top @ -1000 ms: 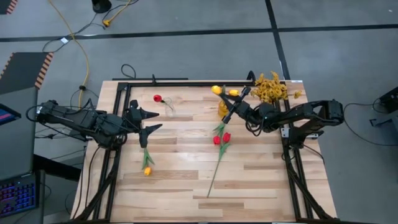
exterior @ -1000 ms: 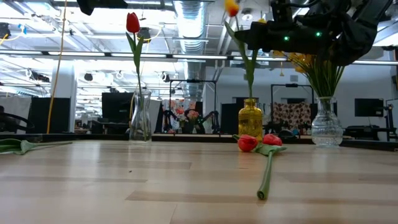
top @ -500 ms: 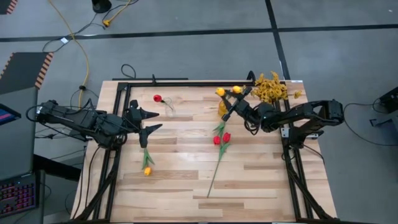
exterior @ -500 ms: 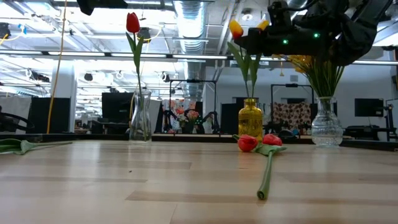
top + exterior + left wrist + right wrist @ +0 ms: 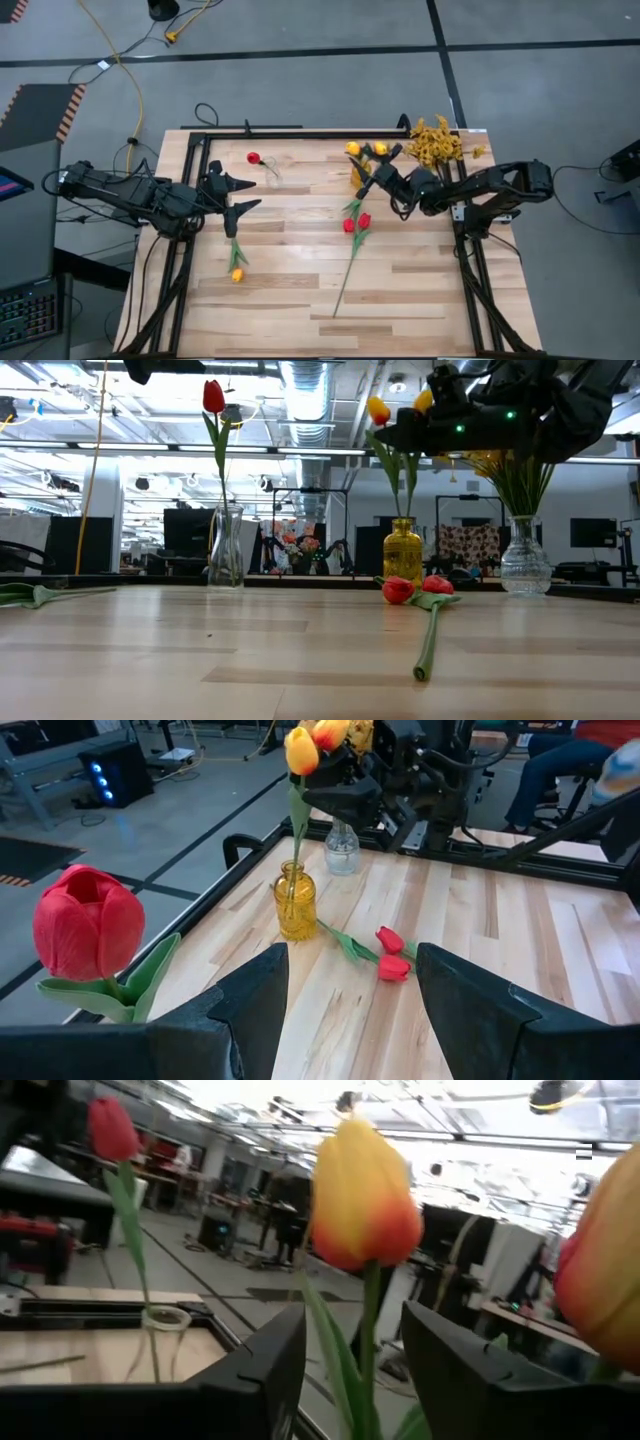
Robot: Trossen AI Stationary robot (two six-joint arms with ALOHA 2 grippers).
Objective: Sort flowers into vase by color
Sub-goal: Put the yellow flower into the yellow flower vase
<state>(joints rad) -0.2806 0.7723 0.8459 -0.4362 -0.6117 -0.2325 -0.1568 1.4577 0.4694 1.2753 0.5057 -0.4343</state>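
Observation:
A yellow glass vase [image 5: 403, 550] at the far middle of the table holds two yellow-orange tulips [image 5: 378, 408] [image 5: 424, 400] by their stems. My right gripper [image 5: 375, 170] hangs open beside it. Its fingers stand on either side of one tulip's stem [image 5: 370, 1330], clear of it. A red tulip [image 5: 253, 158] stands in a clear vase [image 5: 227, 560] at the far left. Two red tulips [image 5: 355, 222] and one yellow-orange tulip [image 5: 237, 272] lie flat on the table. My left gripper [image 5: 235, 195] waits open at the left edge.
A clear vase [image 5: 525, 565] with mustard-yellow blossoms [image 5: 435, 140] stands at the far right corner, close behind my right arm. The long stem [image 5: 345, 280] of the red tulips runs toward the near edge. A black frame [image 5: 300, 131] runs along the table's far and side edges.
My right gripper has opened and let go of a yellow-orange tulip. That tulip has sunk lower into the yellow vase and now stands beside the other one.

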